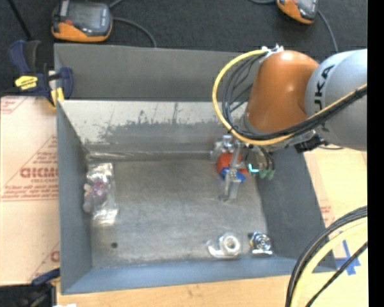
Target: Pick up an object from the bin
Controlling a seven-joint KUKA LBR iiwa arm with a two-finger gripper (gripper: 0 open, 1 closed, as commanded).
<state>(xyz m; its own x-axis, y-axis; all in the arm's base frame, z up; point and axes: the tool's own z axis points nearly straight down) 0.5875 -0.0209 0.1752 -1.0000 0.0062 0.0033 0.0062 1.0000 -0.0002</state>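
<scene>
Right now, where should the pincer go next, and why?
Probably slide to the red and blue object: it lies closest to the pincer, which hangs right by it near the bin's back right. The clear bag sits far off on the left.

Bin (173, 204): matt grey metal, scuffed; bag (101, 194): clear crinkled plastic; wrist cover (278, 91): glossy orange; small object (261, 242): shiny metal.

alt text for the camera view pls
A robot arm reaches from the right into a grey metal bin, its gripper low toward the back right. A clear bag of purple bits lies at left; a white ring and a small shiny piece lie front right.
</scene>
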